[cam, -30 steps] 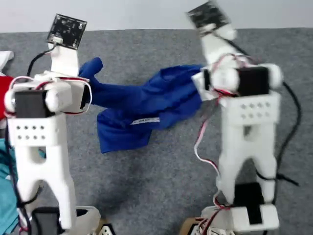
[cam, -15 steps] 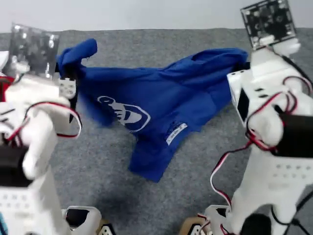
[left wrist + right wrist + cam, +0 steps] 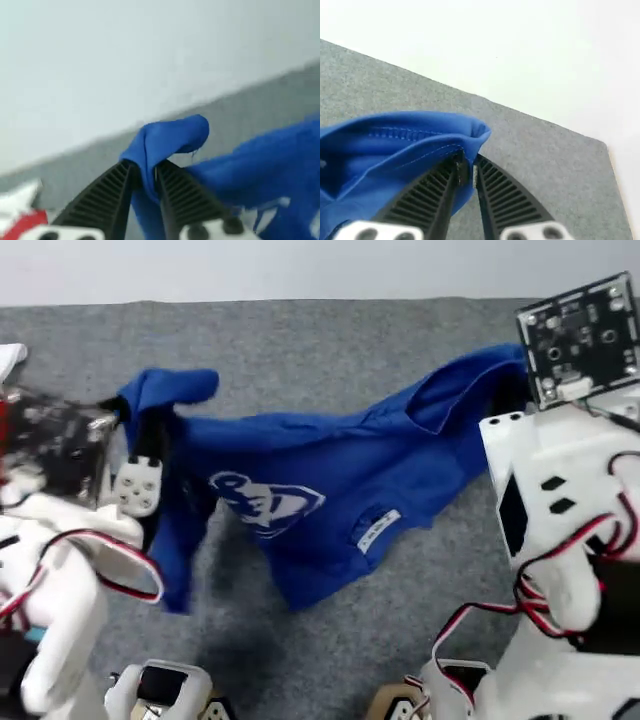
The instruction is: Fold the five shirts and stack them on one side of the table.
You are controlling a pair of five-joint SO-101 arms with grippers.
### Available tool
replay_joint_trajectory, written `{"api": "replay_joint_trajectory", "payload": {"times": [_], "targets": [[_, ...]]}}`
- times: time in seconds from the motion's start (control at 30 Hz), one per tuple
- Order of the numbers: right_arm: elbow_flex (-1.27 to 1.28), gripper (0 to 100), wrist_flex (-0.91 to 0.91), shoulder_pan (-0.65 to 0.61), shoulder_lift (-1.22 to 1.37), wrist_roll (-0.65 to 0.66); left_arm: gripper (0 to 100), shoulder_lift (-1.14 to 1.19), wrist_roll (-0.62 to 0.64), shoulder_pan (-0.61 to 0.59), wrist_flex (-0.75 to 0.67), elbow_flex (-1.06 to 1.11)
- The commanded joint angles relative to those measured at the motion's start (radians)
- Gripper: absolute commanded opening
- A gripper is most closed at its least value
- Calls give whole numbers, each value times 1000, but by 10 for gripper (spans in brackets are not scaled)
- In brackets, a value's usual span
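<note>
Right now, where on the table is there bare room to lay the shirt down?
Bare grey mat runs along the far edge behind the blue shirt, plus a near patch between the arm bases. The shirt, held by the left gripper and right gripper, spans the middle; red cloth crowds the left edge.

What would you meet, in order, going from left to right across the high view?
Left arm → blue shirt, stretched out between both arms → right arm.
</note>
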Motion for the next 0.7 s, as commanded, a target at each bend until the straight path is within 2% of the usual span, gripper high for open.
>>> {"api": "replay_joint_trajectory", "payload": {"times": [0.0,0.1,0.2,0.47,0.53,0.67], "targets": [[61,9,-19,12,51,6,5,-2,2,5,21,119],[140,9,-25,10,131,6,5,-2,2,5,-25,300],[226,9,-87,16,219,2,5,-2,2,5,-152,512],[399,9,-317,91,404,6,10,-2,-2,5,-644,1029],[416,9,-340,119,441,6,58,0,-2,5,-701,1092],[423,9,-354,183,499,8,187,-2,14,-20,-690,1115]]}}
